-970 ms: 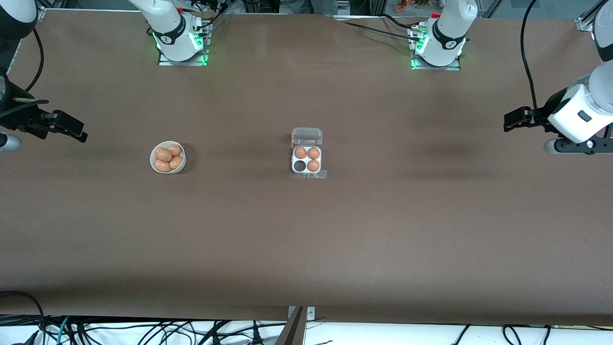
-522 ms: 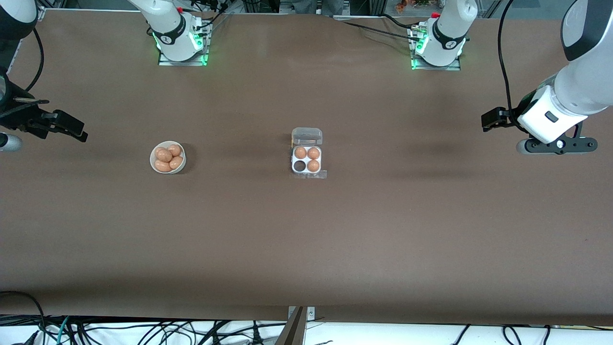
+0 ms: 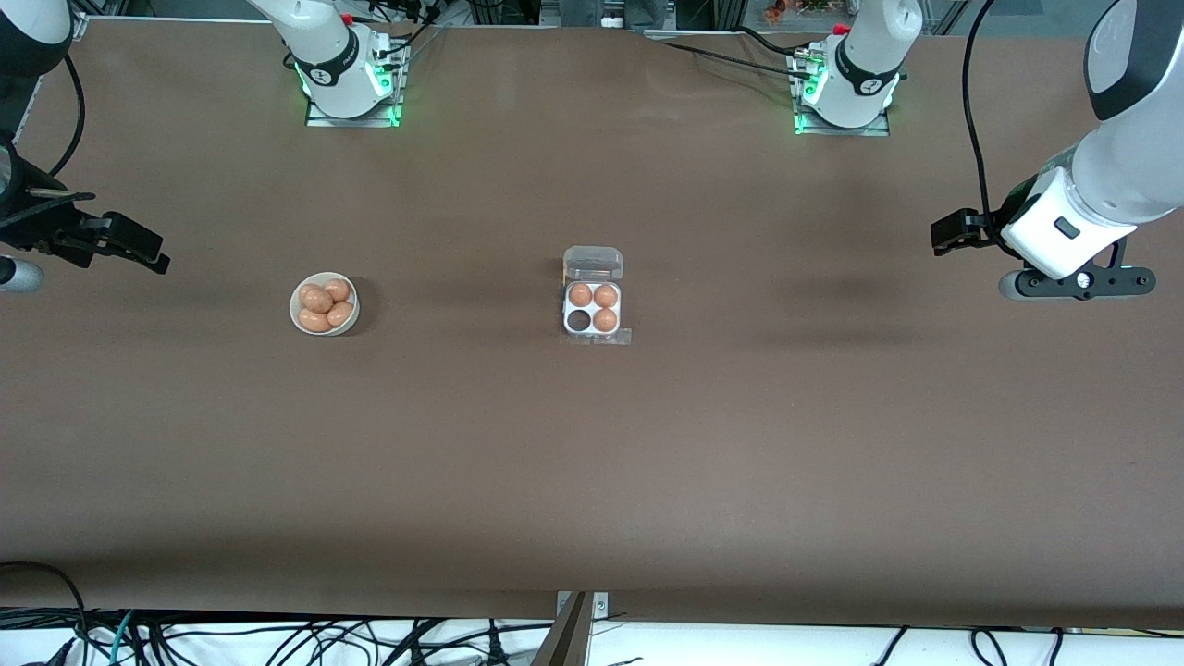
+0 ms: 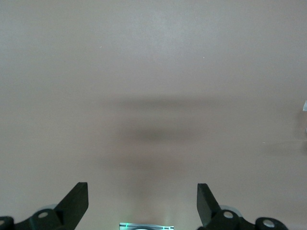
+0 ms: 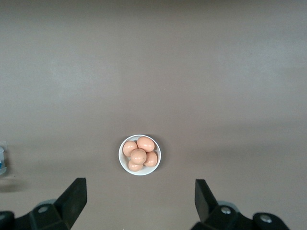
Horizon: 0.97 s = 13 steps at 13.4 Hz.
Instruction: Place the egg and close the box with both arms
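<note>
Orange-brown eggs lie heaped in a round white bowl toward the right arm's end of the table; which of them is the task's egg cannot be told. No writing, brand or label can be read on anything here.

The box sits near the table's middle, well apart from the bowl. Its white tray holds three eggs, and the cell nearest the front camera on the bowl's side is dark and empty. The clear lid is open, lying farther from the front camera than the tray, and a clear flap juts from the tray's near edge.

Brown table spreads wide and bare on all sides of bowl and box, with plenty of room between them and toward each edge.

The right gripper hangs over bare table toward the right arm's end, its fingers spread wide apart with nothing between them; the right wrist view looks down on the bowl. The left gripper hangs over bare table toward the left arm's end, well apart from the box, its fingers likewise wide apart and empty.
</note>
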### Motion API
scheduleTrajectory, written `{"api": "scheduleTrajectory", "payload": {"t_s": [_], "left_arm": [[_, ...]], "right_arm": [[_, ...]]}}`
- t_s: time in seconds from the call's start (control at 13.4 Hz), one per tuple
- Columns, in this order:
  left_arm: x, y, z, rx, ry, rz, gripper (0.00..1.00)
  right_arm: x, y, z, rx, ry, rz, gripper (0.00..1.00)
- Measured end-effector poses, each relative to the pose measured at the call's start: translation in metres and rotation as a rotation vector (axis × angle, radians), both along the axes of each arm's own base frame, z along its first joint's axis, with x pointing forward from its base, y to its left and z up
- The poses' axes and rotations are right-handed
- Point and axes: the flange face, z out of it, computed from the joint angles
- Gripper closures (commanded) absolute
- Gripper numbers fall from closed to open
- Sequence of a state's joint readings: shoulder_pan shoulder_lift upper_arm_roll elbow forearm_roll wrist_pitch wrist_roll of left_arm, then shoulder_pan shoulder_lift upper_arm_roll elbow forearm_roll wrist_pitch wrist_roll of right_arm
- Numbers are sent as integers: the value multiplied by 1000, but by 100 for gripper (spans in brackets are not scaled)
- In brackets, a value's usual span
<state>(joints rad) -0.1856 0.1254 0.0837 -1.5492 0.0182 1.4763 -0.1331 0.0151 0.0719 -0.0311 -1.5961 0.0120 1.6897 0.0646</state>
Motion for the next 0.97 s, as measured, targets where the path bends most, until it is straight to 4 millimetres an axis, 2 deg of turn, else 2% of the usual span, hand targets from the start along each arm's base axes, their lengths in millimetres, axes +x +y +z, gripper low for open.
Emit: {"api": "scheduleTrajectory", "payload": {"t_s": [0.6,0.97], "left_arm": [[1,11,0,2,0,19,0],[3,28,-1,2,2,48,0]], "right_arm": [[0,0,0,0,1,0,0],[0,0,0,0,1,0,0]]}}
